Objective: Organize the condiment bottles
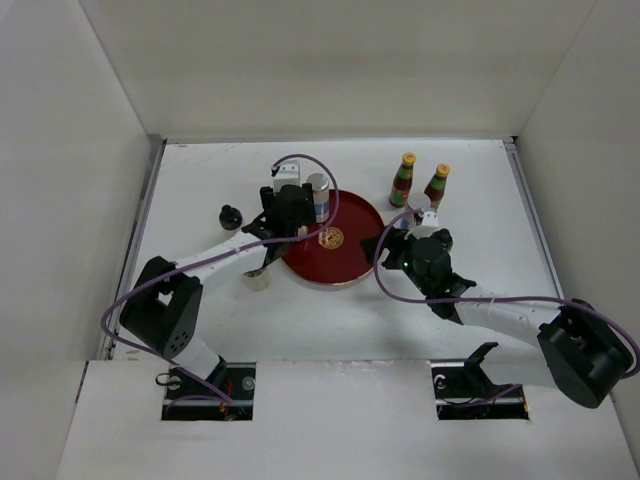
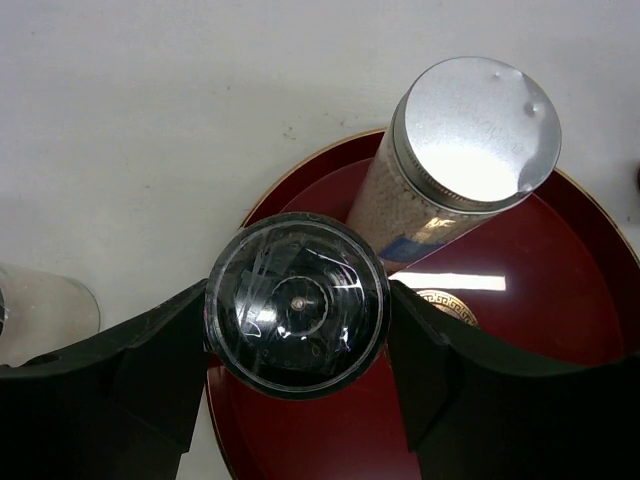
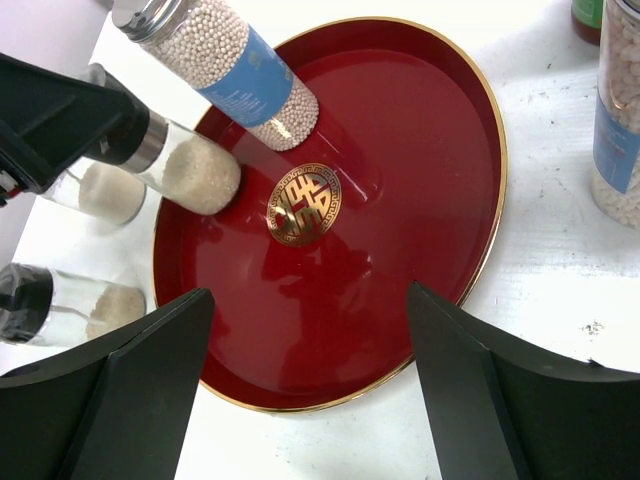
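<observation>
A spice jar with a black lid (image 2: 297, 305) stands between my left gripper's (image 2: 297, 322) fingers, which are open around it. Its base of pale grains (image 3: 200, 175) is at the left part of the round red tray (image 3: 420, 150). Beside it on the tray stands a silver-lidded jar of white beads with a blue label (image 3: 240, 75) (image 2: 455, 150). Two slim red sauce bottles with yellow caps (image 1: 403, 180) (image 1: 437, 185) stand behind the tray on the right. My right gripper (image 3: 310, 292) hangs open over the tray's right rim, holding nothing.
Two more pale jars (image 3: 100, 190) (image 3: 70, 310) stand on the white table left of the tray, one with a black lid (image 1: 231, 215). Another blue-labelled jar (image 3: 620, 120) stands right of the tray, close to my right wrist. White walls enclose the table.
</observation>
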